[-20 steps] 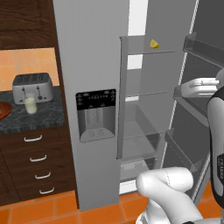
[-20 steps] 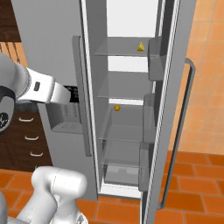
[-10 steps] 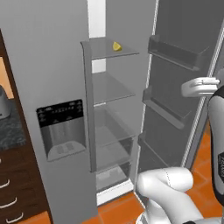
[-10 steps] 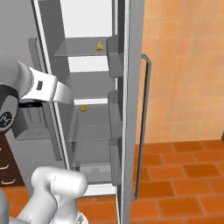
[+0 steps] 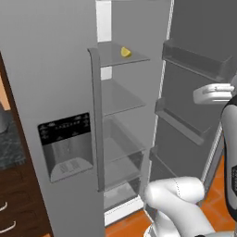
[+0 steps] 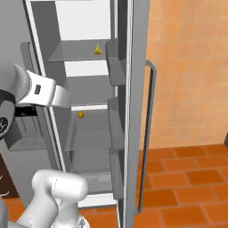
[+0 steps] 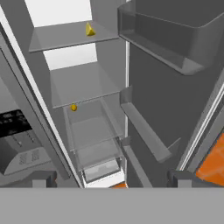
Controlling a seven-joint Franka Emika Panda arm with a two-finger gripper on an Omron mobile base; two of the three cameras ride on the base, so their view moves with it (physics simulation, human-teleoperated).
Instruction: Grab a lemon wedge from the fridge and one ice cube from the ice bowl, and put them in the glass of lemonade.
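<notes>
Base has swung right over the last second — toaster, counter and drawers have mostly slid out of the left base view, and the open fridge [image 5: 69, 92] now fills the frame head-on. That's camera motion, not the things moving. Means the robot is lined up on the compartment; the reach for the wedge looks like the next step, not yet begun.

lemon wedge [image 5: 125, 52] sits on the top glass shelf [image 5: 121, 57], toward the front, well apart from the gripper [image 7: 111, 177]. Jaws are spread wide, nothing between them — fingertips [image 7: 41, 178] just frame the lower fridge interior in the hand view.

Also a small round orange-yellow item [image 6: 80, 114] two shelves down; not the target.

Materials: wedge is bright yellow, pointed, tiny. Shelves are thin translucent grey panes, door bins [image 5: 194, 60] smooth grey plastic, dispenser panel [image 5: 65, 146] glossy black. Floor is orange tile.
</notes>
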